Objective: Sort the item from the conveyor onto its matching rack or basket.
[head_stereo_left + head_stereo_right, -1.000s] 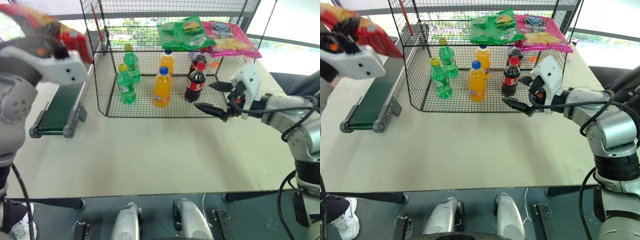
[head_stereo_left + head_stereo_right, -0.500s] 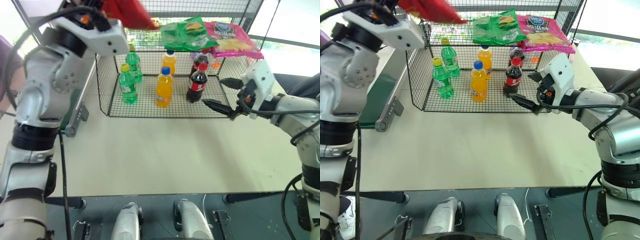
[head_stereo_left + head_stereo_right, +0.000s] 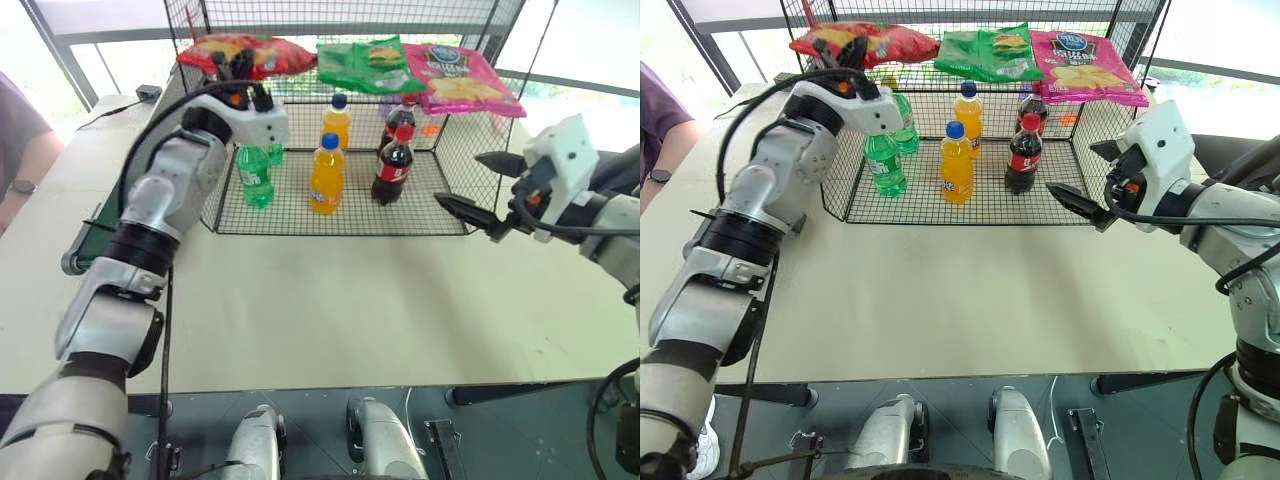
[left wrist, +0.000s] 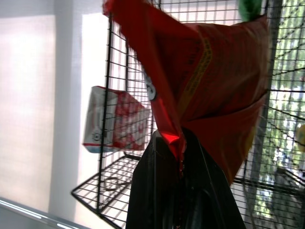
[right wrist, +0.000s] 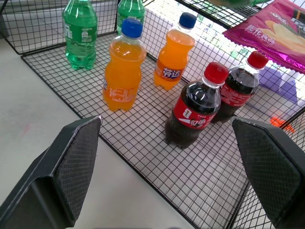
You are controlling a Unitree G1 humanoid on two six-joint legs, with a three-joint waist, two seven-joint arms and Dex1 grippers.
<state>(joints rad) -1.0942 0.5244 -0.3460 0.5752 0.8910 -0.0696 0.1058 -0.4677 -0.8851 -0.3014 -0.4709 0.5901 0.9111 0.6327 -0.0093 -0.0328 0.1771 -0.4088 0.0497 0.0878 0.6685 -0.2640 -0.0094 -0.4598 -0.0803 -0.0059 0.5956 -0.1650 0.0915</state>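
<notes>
The red crisp bag (image 3: pixel 243 52) is over the left end of the cage's top wire tier (image 3: pixel 300 100), beside a green bag (image 3: pixel 365 65) and a pink bag (image 3: pixel 462 80). My left gripper (image 3: pixel 240 72) is shut on the red bag's near edge. In the left wrist view its black fingers (image 4: pixel 162 191) pinch the red bag (image 4: pixel 209 76). Whether the bag's weight rests on the grid I cannot tell. My right gripper (image 3: pixel 460 178) hangs open and empty at the cage's front right corner. The conveyor (image 3: pixel 82 243) is mostly hidden behind my left arm.
Green, orange and cola bottles (image 5: pixel 190 107) stand on the cage's lower mesh floor (image 5: pixel 157 157). A person's arm with a wristwatch (image 3: pixel 20 160) is at the far left. A red-and-white carton (image 4: pixel 114 126) sits beyond the cage. The table in front of the cage is bare.
My left arm swung from above the conveyor rightward and forward to the cage's top tier, carrying the red bag. My right gripper drifted to the right, still open.
</notes>
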